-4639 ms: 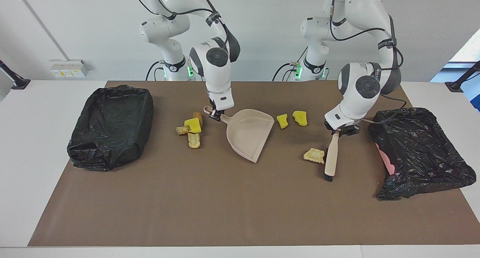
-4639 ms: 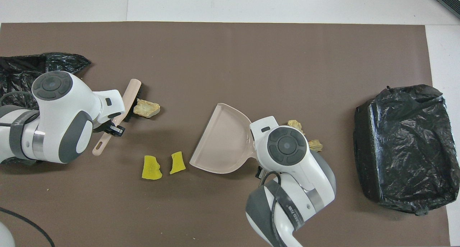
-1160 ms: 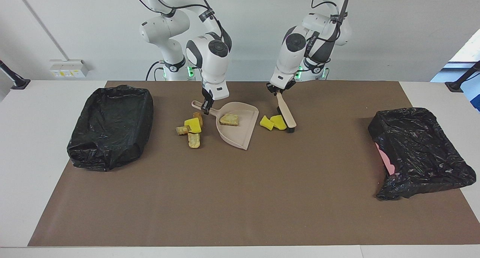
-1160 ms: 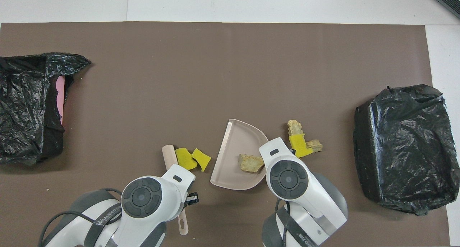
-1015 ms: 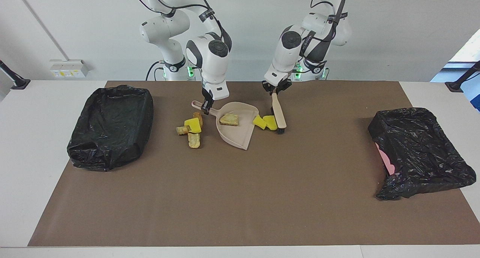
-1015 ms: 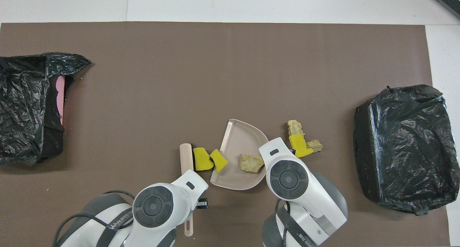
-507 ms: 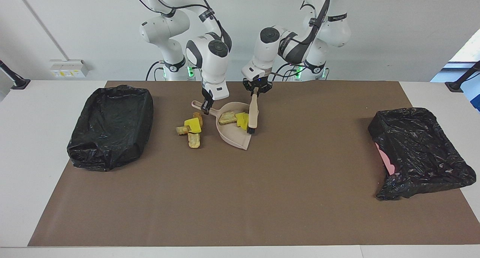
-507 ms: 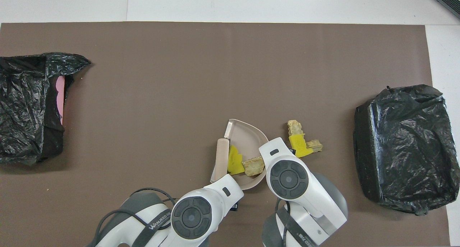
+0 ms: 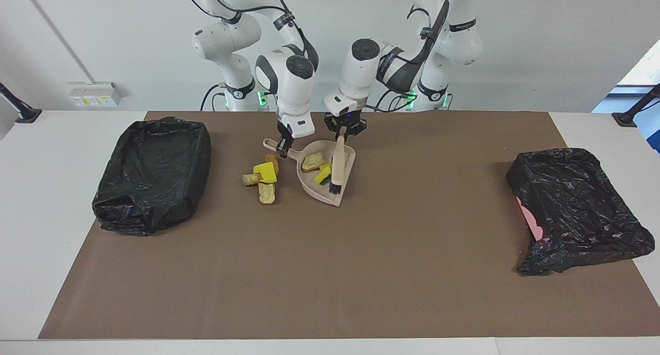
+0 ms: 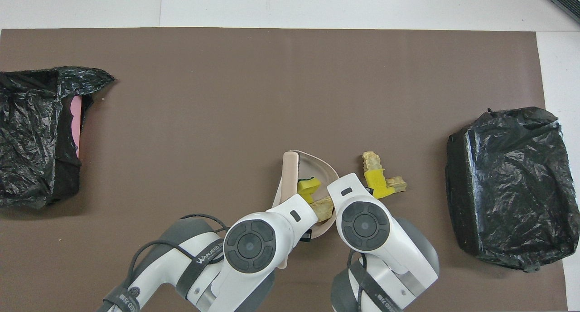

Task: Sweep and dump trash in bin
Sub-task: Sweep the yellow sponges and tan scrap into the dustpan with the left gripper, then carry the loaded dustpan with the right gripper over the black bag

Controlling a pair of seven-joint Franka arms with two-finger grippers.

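A beige dustpan lies on the brown mat close to the robots. My right gripper is shut on its handle. My left gripper is shut on the handle of a beige brush, whose black bristles rest inside the pan. In the pan lie a tan chunk of trash and yellow chunks. Several more pieces of trash sit on the mat beside the pan, toward the right arm's end. In the overhead view both wrists hide their fingers.
A bin lined with a black bag stands at the right arm's end of the mat. A second black-bagged bin, showing some pink inside, stands at the left arm's end.
My left arm has swept the brush toward the right arm's end, pushing the two yellow chunks off the mat into the dustpan. The dustpan and right gripper have shifted a little toward the right arm's end.
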